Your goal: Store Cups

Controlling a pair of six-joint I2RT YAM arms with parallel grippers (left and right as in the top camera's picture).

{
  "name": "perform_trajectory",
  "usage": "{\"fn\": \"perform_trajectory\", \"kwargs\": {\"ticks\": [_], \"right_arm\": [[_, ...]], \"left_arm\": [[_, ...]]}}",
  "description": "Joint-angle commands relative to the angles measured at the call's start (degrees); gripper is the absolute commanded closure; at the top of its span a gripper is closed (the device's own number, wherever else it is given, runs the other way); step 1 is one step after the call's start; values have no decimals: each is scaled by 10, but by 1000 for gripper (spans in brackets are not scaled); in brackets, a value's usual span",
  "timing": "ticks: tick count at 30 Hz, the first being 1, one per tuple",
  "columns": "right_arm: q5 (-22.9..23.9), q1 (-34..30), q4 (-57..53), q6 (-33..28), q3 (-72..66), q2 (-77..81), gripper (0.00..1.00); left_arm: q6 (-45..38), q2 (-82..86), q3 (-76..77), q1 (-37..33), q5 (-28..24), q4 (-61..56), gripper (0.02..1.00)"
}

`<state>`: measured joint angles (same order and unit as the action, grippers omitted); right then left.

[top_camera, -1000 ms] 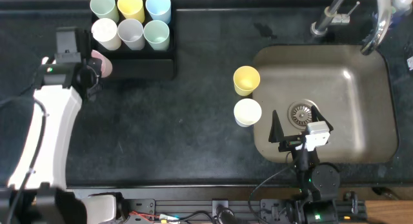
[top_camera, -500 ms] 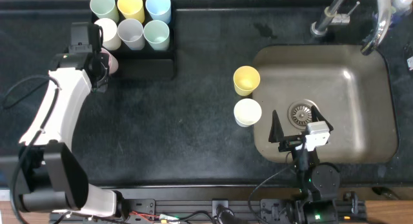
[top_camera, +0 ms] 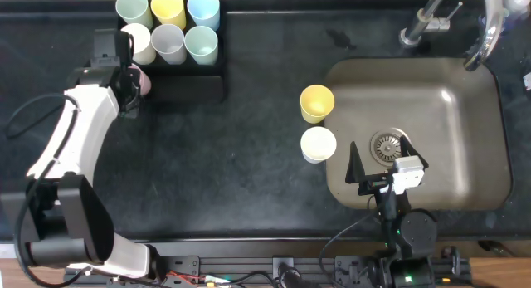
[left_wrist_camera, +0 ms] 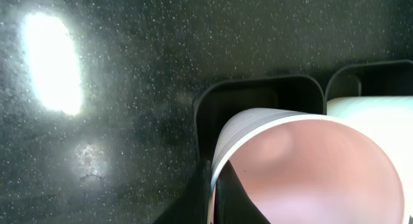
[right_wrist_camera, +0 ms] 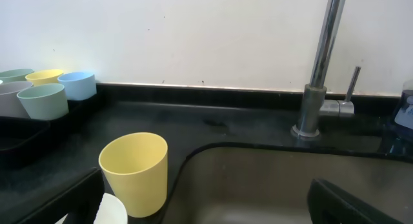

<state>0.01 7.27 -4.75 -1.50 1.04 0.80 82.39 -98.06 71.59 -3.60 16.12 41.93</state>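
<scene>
My left gripper (top_camera: 119, 75) is shut on the wall of a pink cup (top_camera: 139, 80), holding it at the left end of the black rack (top_camera: 196, 89). In the left wrist view the pink cup (left_wrist_camera: 303, 166) hangs over an empty rack slot (left_wrist_camera: 258, 98), next to a white cup (left_wrist_camera: 368, 105). Several cups (top_camera: 168, 26) fill the rack's back rows. A yellow cup (top_camera: 317, 102) and a white cup (top_camera: 318, 144) stand on the counter by the sink's left rim. My right gripper (top_camera: 380, 165) stands open and empty low over the sink (top_camera: 465, 97). The yellow cup (right_wrist_camera: 133, 172) is just ahead of it.
A faucet (top_camera: 427, 18) rises behind the sink, and a drain (top_camera: 387, 145) lies under the right gripper. The dark counter (top_camera: 232, 172) spreads between rack and sink. The rack's front row to the right of the pink cup holds no cups.
Over the last second my left arm lowered the pink cup at the rack's left end. It is still moving slowly. The right arm has not moved.
</scene>
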Motion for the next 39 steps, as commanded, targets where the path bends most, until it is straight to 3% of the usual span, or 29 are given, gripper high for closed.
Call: {"fn": "perform_trajectory", "kwargs": {"ticks": [1,10,18,21,39], "right_arm": [[0,3,3,2,-8,-5,3],[0,3,3,2,-8,-5,3],[0,3,3,2,-8,-5,5],[0,3,3,2,-8,-5,5],[0,3,3,2,-8,-5,3]], "left_arm": [[6,-13,-3,-6,9,-1,982],[4,-38,-3,-6,-2,-3,943],[4,-37,-3,-6,-2,-12,669],[4,-26,-3,-6,-2,-14,619],[4,125,-3,-6,7,-7,603]]}}
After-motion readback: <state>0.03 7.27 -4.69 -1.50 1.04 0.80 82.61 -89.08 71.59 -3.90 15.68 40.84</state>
